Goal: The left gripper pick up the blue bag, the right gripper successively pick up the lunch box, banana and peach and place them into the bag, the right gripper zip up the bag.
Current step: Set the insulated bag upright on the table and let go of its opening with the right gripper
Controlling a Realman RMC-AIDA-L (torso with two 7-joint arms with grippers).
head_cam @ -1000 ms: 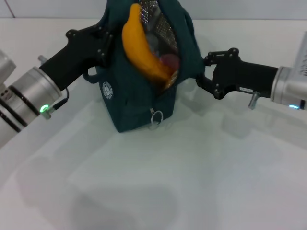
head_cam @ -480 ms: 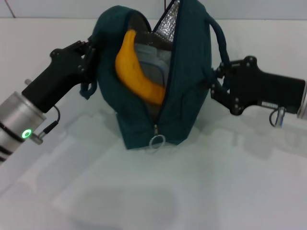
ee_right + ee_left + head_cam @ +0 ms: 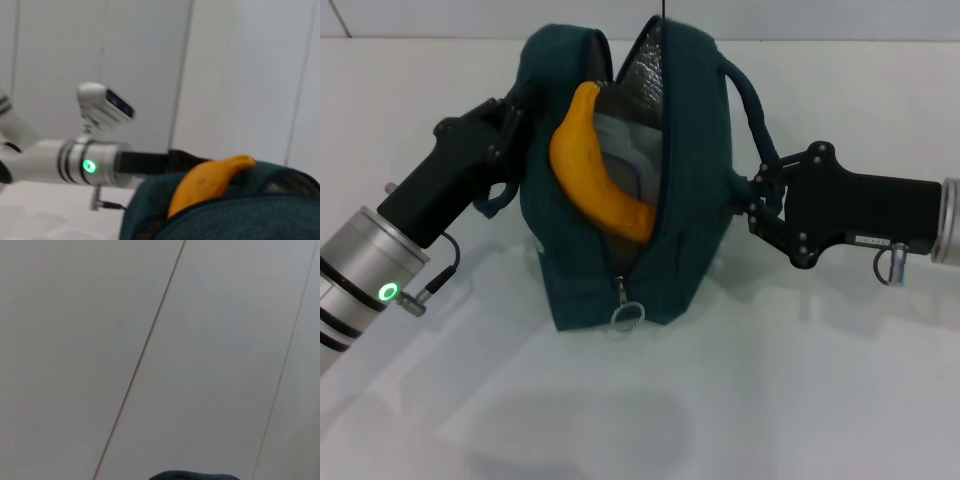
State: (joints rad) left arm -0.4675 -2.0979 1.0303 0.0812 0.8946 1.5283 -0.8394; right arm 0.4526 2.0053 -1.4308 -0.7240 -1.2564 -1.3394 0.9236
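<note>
Bag-wise, the blue bag (image 3: pixel 695 210) stood upright on the white counter (image 3: pixel 800 400), pinched from both sides. The left gripper (image 3: pixel 510 125) was pressed into one flank, the right gripper (image 3: pixel 755 195) into the other by a handle; both sets of jaws were clenched on fabric. The banana (image 3: pixel 590 165) poked out of the gaping top over the lunch box (image 3: pixel 620 160). Soft, floppy cloth probably sags, so the ring zip pull (image 3: pixel 627 315) looked like the spot to grab.
</note>
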